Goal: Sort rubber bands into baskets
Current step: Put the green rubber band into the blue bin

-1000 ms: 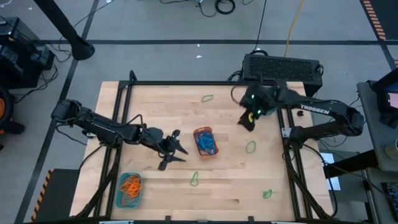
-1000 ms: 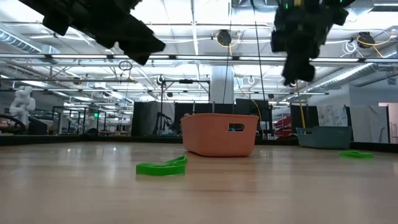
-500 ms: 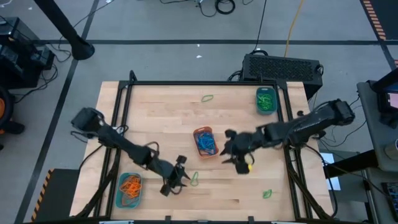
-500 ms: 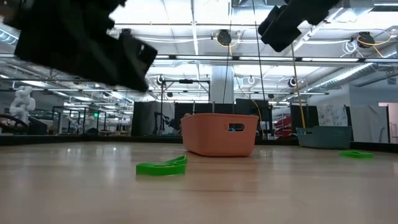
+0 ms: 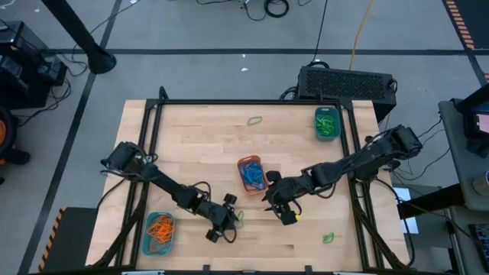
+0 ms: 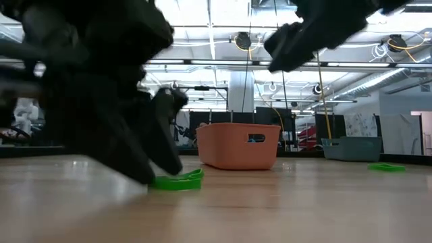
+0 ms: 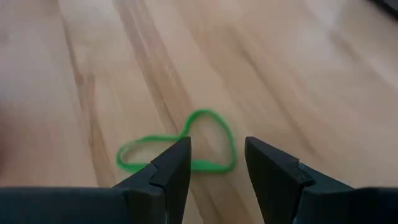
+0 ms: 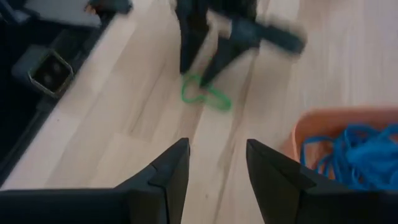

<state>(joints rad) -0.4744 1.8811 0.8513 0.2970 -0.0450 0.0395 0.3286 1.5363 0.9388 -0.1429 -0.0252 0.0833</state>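
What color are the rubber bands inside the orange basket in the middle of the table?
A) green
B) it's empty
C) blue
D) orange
C: seen from above, the orange basket in the middle of the table holds a tangle of blue rubber bands; the right wrist view shows the same blue loops in it.

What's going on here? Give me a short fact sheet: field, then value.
Left gripper: open, just above a green rubber band
Right gripper: open, empty, beside the orange basket
Orange basket: holds blue bands
Front-left teal basket: orange bands
Far-right teal basket: green bands
Loose green bands on the table: four
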